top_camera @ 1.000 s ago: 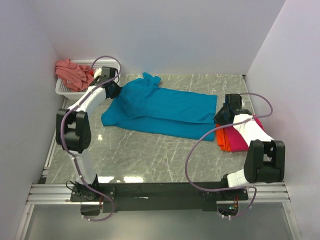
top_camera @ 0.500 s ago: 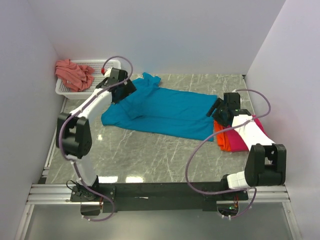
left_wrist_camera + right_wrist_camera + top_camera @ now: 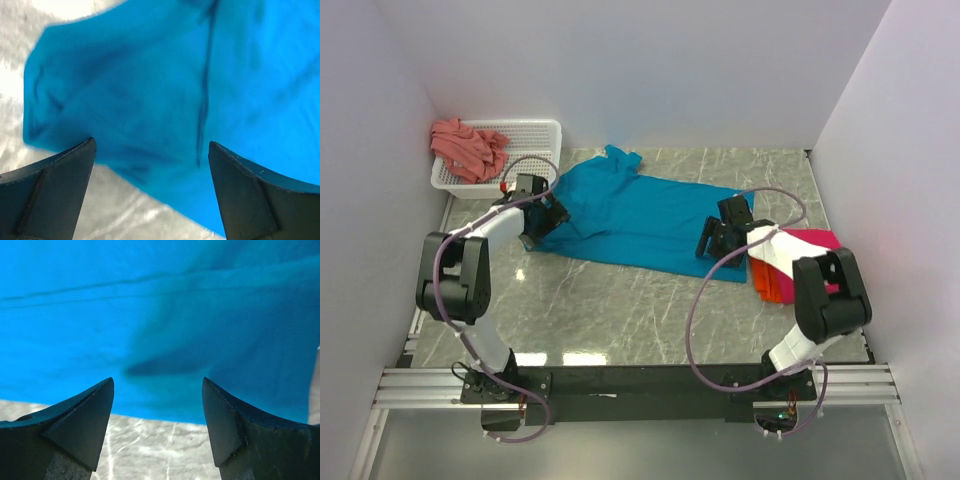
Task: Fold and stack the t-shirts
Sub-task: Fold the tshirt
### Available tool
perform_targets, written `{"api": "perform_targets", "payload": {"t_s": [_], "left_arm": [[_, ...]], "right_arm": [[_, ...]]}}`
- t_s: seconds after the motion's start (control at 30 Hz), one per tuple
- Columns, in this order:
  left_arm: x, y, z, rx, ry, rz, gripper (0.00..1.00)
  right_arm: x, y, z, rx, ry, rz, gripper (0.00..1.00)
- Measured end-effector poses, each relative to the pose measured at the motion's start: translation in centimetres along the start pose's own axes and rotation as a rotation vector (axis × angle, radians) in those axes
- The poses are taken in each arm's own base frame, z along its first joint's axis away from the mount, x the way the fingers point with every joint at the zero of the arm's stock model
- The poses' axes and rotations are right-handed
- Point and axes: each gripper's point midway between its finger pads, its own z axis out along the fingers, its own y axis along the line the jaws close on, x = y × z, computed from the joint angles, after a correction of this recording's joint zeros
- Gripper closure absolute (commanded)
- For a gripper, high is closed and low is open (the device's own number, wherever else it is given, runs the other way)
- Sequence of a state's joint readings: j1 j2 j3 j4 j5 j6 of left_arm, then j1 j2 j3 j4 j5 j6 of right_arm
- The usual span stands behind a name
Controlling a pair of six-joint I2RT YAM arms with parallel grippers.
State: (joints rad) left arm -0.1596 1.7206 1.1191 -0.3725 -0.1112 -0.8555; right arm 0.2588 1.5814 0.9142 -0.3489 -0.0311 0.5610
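The teal-blue t-shirt (image 3: 640,212) lies spread across the middle of the marble table, folded lengthwise with a sleeve bunched at its far left. My left gripper (image 3: 544,226) hovers open over the shirt's near left corner; the left wrist view shows cloth (image 3: 150,75) and bare table between the wide fingers (image 3: 65,175). My right gripper (image 3: 712,240) is open over the shirt's near right hem (image 3: 150,305), gripping nothing. A magenta-pink t-shirt (image 3: 813,242) on an orange one (image 3: 766,283) lies at the right, partly under my right arm. A salmon-pink t-shirt (image 3: 468,146) sits in the basket.
The white mesh basket (image 3: 535,135) stands at the far left corner against the wall. White walls close in the left, back and right sides. Bare marble table (image 3: 620,310) stretches between the teal shirt and the arm bases.
Both grippers have opened and let go of the teal shirt. The left gripper moved nearer, to the shirt's near left corner. The right gripper moved left over the near right hem.
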Motion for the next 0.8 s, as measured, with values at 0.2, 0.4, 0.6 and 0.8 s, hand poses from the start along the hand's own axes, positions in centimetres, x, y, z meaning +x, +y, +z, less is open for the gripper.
{"api": "perform_targets", "payload": {"t_s": [0.2,0.4,0.6,0.8], "left_arm": [[0.0,0.8,2.6,-0.013,0.017,-0.025,0.01],[0.2,2.4,1.9,-0.037,-0.002,-0.083,0.01],[4.7,8.5,-2.5,-0.142,0.028,-0.159,0.01],[9.1,14.3,-6.9,-0.298,0.084,-0.219,0.01]], "right_arm": [[0.5,-0.4,1.6,0.038,0.021,0.019,0.22],[1.4,-1.1,1.0,0.029,0.002,0.044,0.22],[5.5,-2.6,-1.5,-0.014,0.026,0.072,0.22],[9.8,-3.7,-4.1,-0.048,0.084,0.078,0.21]]}}
